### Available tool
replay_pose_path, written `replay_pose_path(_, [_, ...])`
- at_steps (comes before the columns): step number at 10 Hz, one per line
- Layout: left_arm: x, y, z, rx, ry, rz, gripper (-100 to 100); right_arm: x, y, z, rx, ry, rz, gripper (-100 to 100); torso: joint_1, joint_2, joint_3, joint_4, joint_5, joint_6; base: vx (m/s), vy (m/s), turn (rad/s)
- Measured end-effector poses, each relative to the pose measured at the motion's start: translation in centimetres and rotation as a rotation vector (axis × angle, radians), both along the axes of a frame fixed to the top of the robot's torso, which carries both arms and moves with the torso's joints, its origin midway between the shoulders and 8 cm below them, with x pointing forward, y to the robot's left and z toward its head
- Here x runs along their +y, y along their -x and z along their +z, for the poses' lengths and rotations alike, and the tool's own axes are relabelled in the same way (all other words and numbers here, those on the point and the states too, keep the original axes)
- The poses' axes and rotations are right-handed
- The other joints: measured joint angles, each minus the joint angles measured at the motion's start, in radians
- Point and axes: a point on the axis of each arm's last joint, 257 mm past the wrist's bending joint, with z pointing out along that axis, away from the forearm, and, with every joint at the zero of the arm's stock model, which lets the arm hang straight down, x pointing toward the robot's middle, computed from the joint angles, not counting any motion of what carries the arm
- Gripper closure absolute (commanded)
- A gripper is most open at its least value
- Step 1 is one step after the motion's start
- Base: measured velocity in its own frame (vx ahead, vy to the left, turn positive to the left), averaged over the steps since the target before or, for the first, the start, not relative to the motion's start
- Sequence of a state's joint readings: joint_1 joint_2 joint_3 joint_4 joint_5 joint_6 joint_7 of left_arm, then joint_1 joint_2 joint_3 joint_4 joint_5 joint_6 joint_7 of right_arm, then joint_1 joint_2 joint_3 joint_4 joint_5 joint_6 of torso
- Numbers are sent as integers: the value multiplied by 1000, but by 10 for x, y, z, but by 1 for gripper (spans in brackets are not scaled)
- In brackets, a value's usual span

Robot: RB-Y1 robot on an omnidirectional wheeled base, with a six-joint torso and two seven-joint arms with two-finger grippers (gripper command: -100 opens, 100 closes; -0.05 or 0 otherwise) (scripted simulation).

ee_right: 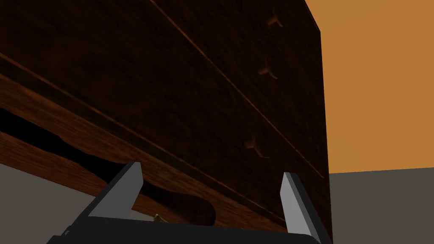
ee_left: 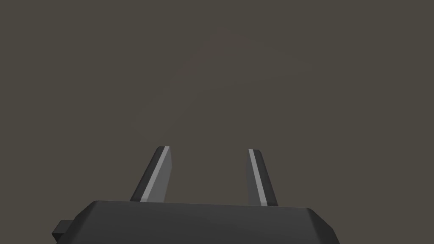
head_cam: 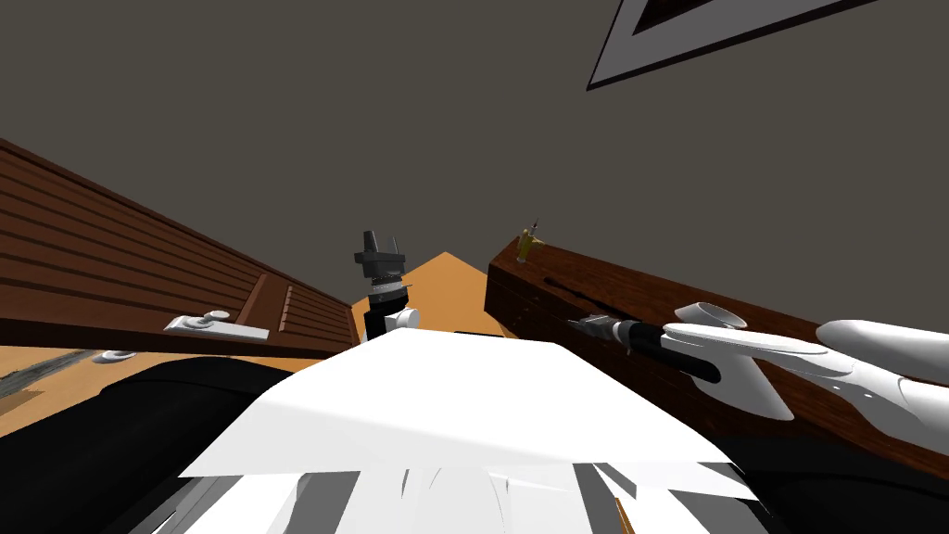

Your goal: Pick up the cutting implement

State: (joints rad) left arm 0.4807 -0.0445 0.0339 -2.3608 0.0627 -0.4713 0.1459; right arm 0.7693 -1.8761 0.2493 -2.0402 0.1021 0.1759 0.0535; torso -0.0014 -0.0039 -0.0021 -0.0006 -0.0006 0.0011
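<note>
- The right claw has its two fingers apart, and nothing is between them. It points at the drawer fronts of a dark brown chest of drawers.
- The left claw is apart too and holds nothing. It is held up in front of the robot, out of the way.
- A small yellowish thing with a dark tip stands on top of the chest, at its far corner. It is too small to be sure, but the cutting tool is likely the long dark thing lying on the chest top.
- The right claw is well apart from the yellowish thing.
- To do this step well, the robot should first lift the right claw over the top of the chest, so it does not bump the wood. Then it can move toward the long dark thing.
- The fingers should be apart until the tool sits between them. Then they should close on the handle, not the sharp end.
</note>
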Motion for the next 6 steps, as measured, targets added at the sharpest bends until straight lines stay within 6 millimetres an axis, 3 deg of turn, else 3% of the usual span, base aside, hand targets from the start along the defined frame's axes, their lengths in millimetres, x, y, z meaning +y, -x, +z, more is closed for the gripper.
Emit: replay_pose_path(6, [0, 0, 0, 0, 0, 0, 0, -27, 5, 5, 50, 112, 54, -100, 1, 2, 1, 0, 0, 0, 14, -6, 34])
